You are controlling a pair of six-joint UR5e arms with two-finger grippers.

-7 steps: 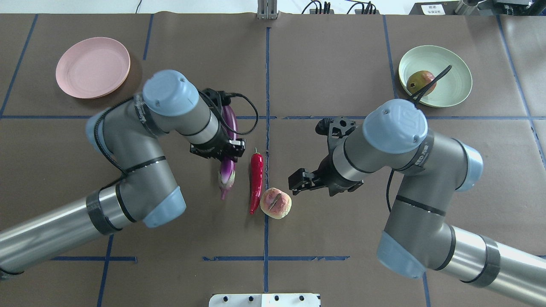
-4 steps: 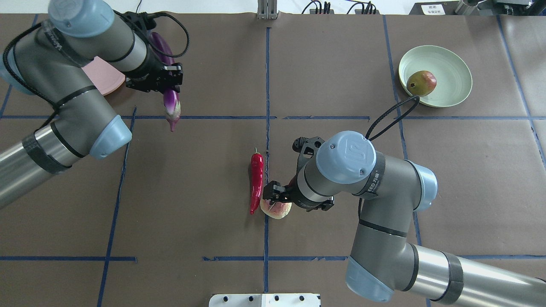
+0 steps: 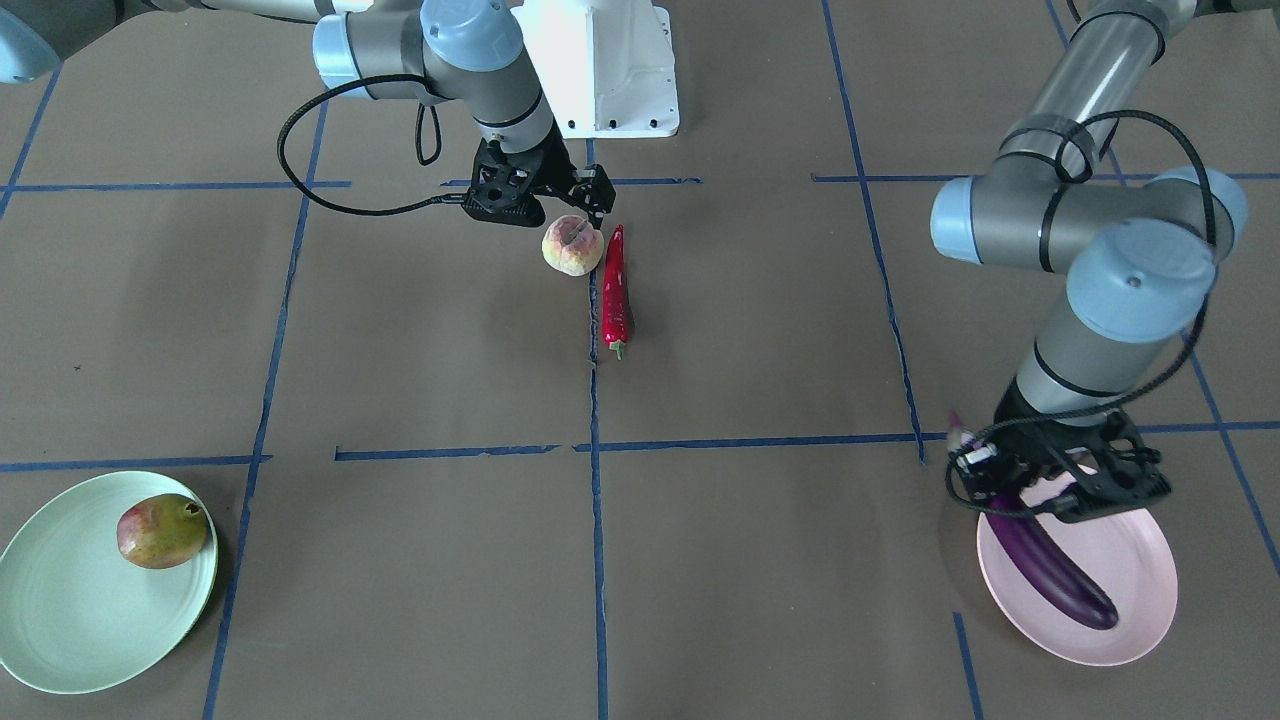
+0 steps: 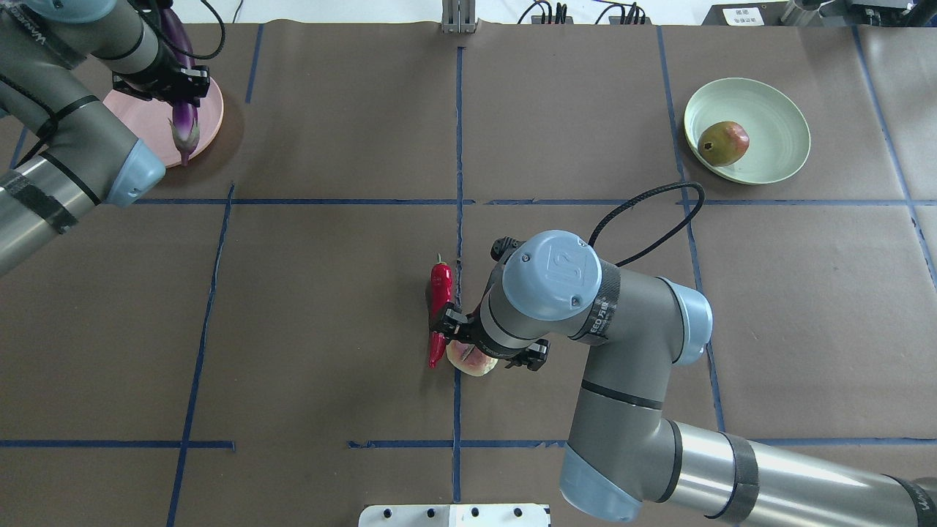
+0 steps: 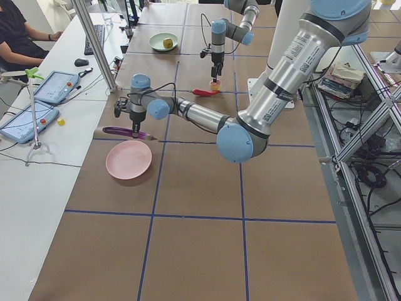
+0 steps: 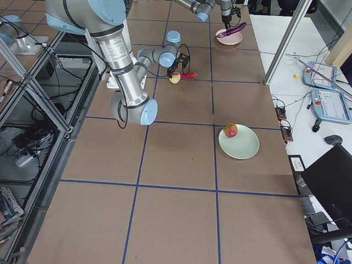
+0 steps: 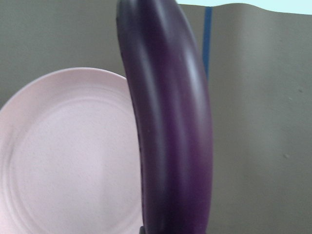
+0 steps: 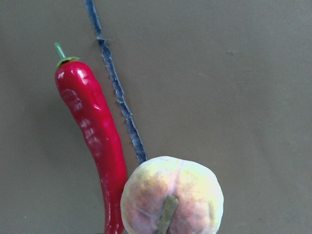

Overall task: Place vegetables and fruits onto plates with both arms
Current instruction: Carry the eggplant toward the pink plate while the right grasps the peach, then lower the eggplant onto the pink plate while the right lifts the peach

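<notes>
**Vegetables to one plate, fruit to the other.** The left pincer [image 3: 1040, 490] is clamped on the eggplant [image 3: 1060, 585] toward its stem end. It holds the eggplant level over the pink plate [image 3: 1140, 590], at the corner of the desk [image 3: 750, 560] far from the robot on its left. The long body runs over the plate's right side, apparently so that it lands inside the rim. The side view shows it raised off the plate, not yet set down.

Near the desk's middle, toward the robot's edge, the right pincer [image 3: 568, 215] is lowered over the peach [image 3: 572, 247]. It has not yet closed on the fruit. The peach sits on the desk right against the chili [image 3: 613, 290], which leaves little room on that side.

The mango [image 3: 162, 530] already rests on the green plate [image 3: 70, 620] at the far right corner, so the peach seems bound there.
</notes>
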